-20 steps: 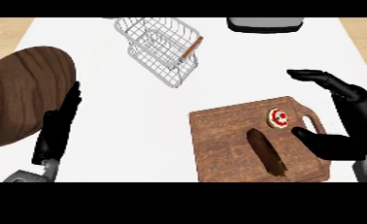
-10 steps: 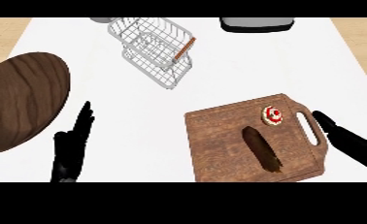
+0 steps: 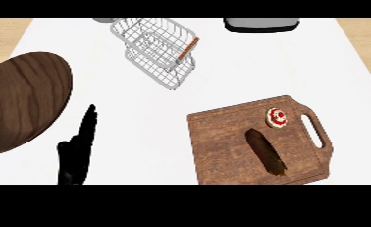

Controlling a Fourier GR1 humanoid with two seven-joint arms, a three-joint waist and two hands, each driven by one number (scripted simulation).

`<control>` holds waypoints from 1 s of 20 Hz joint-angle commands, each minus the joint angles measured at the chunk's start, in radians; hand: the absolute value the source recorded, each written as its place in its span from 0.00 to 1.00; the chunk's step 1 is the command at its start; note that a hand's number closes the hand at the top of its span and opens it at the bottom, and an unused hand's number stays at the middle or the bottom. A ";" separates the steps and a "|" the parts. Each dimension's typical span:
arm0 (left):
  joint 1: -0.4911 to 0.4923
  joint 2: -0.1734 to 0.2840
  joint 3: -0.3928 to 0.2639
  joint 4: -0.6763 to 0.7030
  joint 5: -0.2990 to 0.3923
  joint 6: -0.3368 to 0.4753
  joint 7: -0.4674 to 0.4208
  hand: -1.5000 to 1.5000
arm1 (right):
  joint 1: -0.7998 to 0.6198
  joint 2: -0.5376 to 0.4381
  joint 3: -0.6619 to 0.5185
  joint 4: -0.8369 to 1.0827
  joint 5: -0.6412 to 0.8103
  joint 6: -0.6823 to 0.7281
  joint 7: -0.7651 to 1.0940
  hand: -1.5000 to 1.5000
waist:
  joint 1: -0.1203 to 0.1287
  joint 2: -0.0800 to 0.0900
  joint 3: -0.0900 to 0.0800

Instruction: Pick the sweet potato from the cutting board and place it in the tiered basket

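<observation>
The sweet potato point(image 3: 267, 151), long and dark brown, lies on the wooden cutting board point(image 3: 225, 147) at the lower right. A small red and white item point(image 3: 277, 117) sits on the board near its handle. The wire tiered basket point(image 3: 155, 50) stands at the upper middle of the white counter. My left hand point(image 3: 77, 151) shows at the lower left, open with straight fingers pointing up, resting well apart from the board. My right hand shows in no part of the view.
A large dark wooden round board point(image 3: 29, 98) fills the left edge. A grey appliance point(image 3: 261, 24) sits at the counter's far edge, upper right. White counter lies between basket and cutting board.
The right hand has drawn back off the lower right edge and out of view. The left hand has sunk lower. The view is nearly the same, and the board still sits at the lower right.
</observation>
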 commanded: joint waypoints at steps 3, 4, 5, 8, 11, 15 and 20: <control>0.001 -0.002 -0.003 0.015 -0.003 0.001 0.028 0.50 | 0.146 -0.162 0.038 -0.104 0.281 0.118 0.187 0.00 | -0.006 0.006 -0.010; 0.026 0.010 0.014 0.019 0.014 -0.015 0.006 0.50 | 0.151 -0.165 0.035 -0.120 0.307 0.109 0.229 0.00 | 0.002 0.004 -0.011; 0.010 -0.002 0.009 0.014 0.008 0.001 0.026 0.50 | 0.156 -0.213 0.005 -0.102 0.321 0.131 0.246 0.00 | -0.004 0.006 -0.011; -0.004 -0.002 0.002 0.000 -0.008 0.010 0.030 0.50 | 0.156 -0.250 0.019 -0.102 0.408 0.128 0.323 0.00 | -0.004 0.003 -0.010; 0.017 0.009 -0.006 -0.007 -0.002 -0.017 0.024 0.50 | 0.104 -0.251 0.059 -0.127 0.481 0.118 0.425 0.00 | 0.021 0.004 -0.009; 0.005 -0.014 -0.022 0.015 -0.015 -0.016 0.018 0.50 | 0.054 -0.219 0.182 -0.067 0.610 0.099 0.524 0.00 | 0.029 0.006 -0.006; -0.010 -0.030 -0.032 0.044 -0.030 -0.016 0.009 0.50 | -0.060 -0.173 0.355 0.012 0.829 0.182 0.670 0.00 | 0.050 0.010 -0.005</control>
